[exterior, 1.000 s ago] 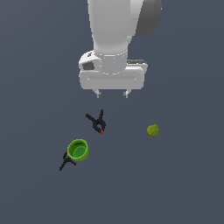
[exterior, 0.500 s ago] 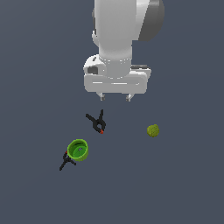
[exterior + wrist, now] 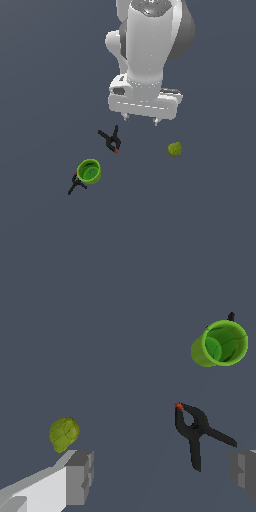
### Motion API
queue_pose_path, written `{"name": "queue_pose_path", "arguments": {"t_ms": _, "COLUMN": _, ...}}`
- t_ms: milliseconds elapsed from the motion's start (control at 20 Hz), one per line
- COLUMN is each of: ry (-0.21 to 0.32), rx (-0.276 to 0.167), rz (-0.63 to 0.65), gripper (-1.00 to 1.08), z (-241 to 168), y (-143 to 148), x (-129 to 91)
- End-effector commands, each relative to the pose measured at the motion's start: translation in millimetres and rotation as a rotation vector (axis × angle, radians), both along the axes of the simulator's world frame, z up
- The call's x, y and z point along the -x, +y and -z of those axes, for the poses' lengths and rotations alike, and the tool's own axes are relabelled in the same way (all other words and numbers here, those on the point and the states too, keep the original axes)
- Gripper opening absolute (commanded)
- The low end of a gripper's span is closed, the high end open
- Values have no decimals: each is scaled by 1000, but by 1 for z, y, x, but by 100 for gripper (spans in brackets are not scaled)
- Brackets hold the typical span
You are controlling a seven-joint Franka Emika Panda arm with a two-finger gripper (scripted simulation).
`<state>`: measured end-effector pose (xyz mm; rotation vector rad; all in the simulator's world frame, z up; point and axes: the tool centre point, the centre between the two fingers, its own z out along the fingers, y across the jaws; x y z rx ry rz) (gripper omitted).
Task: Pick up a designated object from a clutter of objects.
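The olive yellow-green ball [image 3: 174, 149] lies alone at the exterior view's right; in the wrist view it [image 3: 63, 433] sits just beyond one finger [image 3: 80, 476]. My gripper [image 3: 140, 120] hangs open and empty above the floor, between the ball and a black spring clamp with a red tip [image 3: 112, 140]. In the wrist view the gripper [image 3: 161, 473] has its fingers wide apart, with that clamp [image 3: 196, 431] between them and nearer the other finger. It touches nothing.
A bright green cup [image 3: 89, 171] stands at the exterior view's lower left, with a second black clamp [image 3: 76, 184] right beside it. The cup [image 3: 220, 345] also shows in the wrist view, the second clamp [image 3: 231, 316] peeking from behind it. The floor is plain dark grey.
The arm has moved toward the exterior view's right and slightly lower, nearer the ball. The objects have not moved. The gripper stays open.
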<state>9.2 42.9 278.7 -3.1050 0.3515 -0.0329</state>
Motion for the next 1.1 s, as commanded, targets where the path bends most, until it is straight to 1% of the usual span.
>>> {"name": "queue_pose_path", "arguments": {"t_ms": 0, "ry": 2, "rx": 2, "rz": 42, "gripper": 100, "z": 9, "y": 10, "x": -2}}
{"name": "queue_pose_path", "arguments": {"t_ms": 550, "ry": 8, "rx": 8, "rz": 226, "gripper": 100, "z": 51, "y": 54, "x": -6}}
{"name": "queue_pose_path", "arguments": {"t_ms": 1050, "ry": 12, "rx": 10, "rz": 391, "gripper": 100, "z": 90, "y": 96, "x": -4}}
